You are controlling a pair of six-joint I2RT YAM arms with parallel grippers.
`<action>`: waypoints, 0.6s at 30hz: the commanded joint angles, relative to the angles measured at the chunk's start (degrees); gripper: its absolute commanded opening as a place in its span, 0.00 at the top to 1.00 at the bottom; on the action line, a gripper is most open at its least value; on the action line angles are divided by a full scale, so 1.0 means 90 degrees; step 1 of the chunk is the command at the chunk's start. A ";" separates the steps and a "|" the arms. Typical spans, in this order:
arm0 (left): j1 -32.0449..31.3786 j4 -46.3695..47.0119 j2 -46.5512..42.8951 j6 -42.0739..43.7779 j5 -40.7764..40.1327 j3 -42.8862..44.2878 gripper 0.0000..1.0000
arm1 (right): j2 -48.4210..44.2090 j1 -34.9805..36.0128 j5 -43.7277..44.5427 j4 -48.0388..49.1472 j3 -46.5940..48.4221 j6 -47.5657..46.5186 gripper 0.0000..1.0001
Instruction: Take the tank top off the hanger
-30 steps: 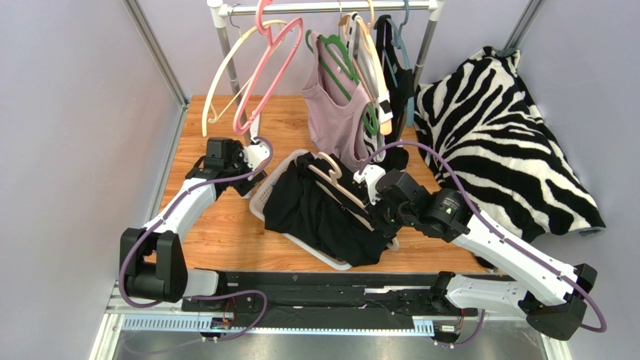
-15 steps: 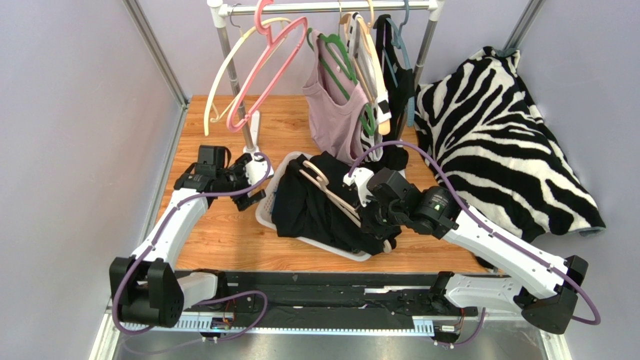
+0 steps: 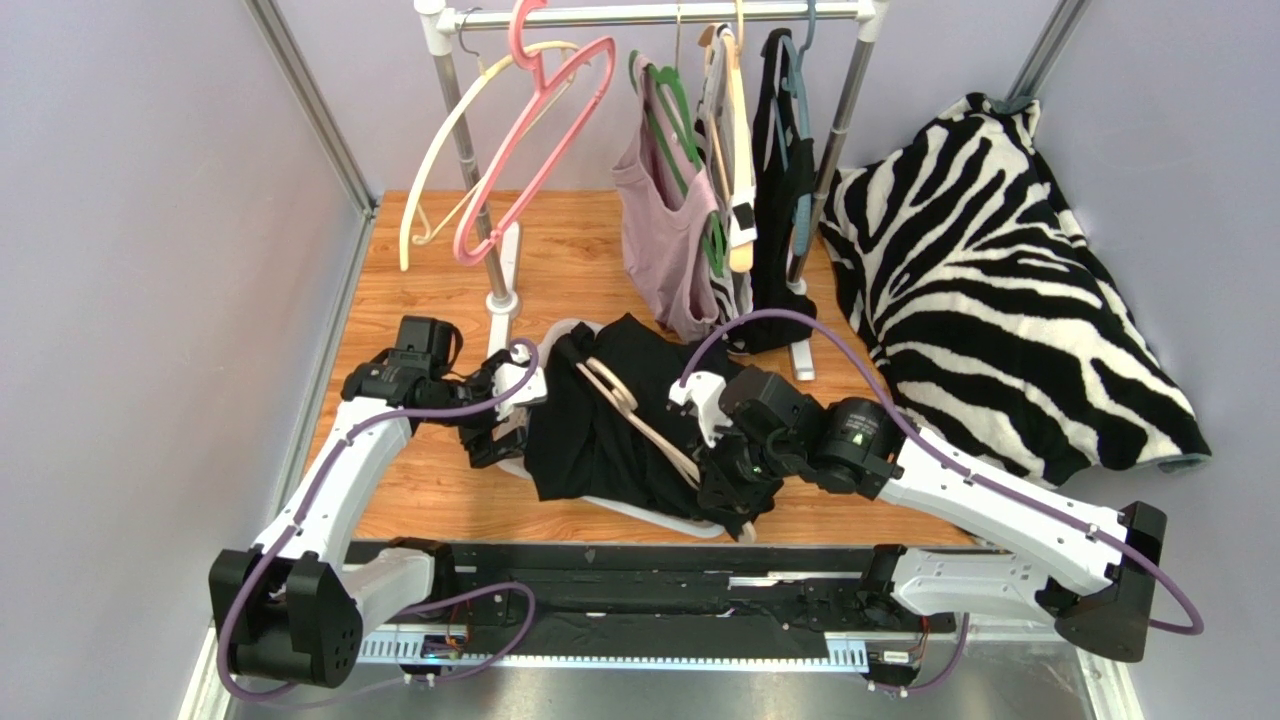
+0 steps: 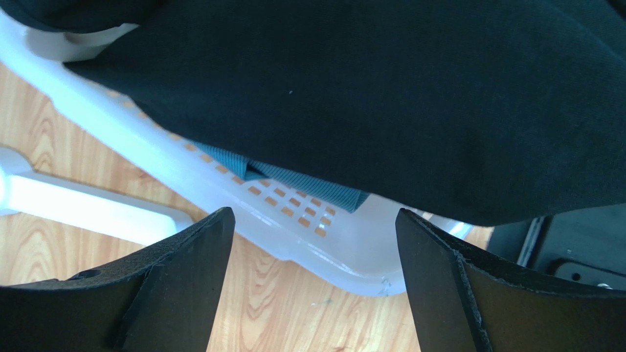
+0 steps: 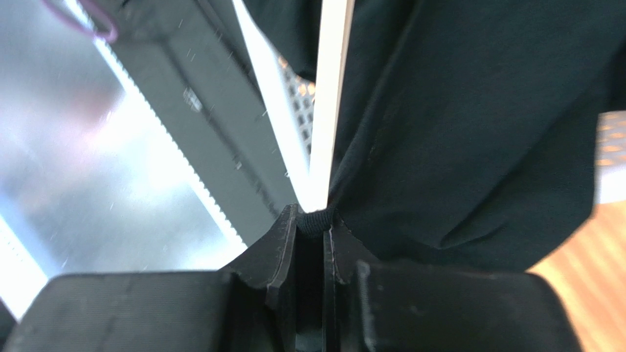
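Note:
The black tank top (image 3: 601, 428) lies crumpled over a white basket (image 3: 661, 518) in the middle of the table. A beige hanger (image 3: 628, 408) is still inside it and pokes out on top. My right gripper (image 3: 739, 468) is at the garment's right side, shut on a black hem (image 5: 317, 218); dark cloth (image 5: 470, 132) fills the upper right of the right wrist view. My left gripper (image 3: 504, 432) stands open just left of the basket. In the left wrist view its fingers (image 4: 184, 286) straddle the basket's rim (image 4: 308, 227) above the wood, with the tank top (image 4: 382, 95) draped over it.
A clothes rack (image 3: 661, 15) stands at the back with a pink hanger (image 3: 526, 143), a cream hanger (image 3: 436, 158), a mauve top on a green hanger (image 3: 669, 225) and a black garment (image 3: 781, 180). Its white foot (image 3: 504, 293) is near my left arm. A zebra-striped blanket (image 3: 992, 270) fills the right.
Both grippers have drawn nearer, the right one also leftward, and the basket with the black tank top and hanger slid along. The hanging clothes on the rack swung back toward upright.

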 commanded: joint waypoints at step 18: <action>-0.1182 -0.1511 -0.0153 0.0018 0.1647 -0.0020 0.13 | -0.0009 0.0283 0.1084 -0.0491 0.1121 -0.0551 1.00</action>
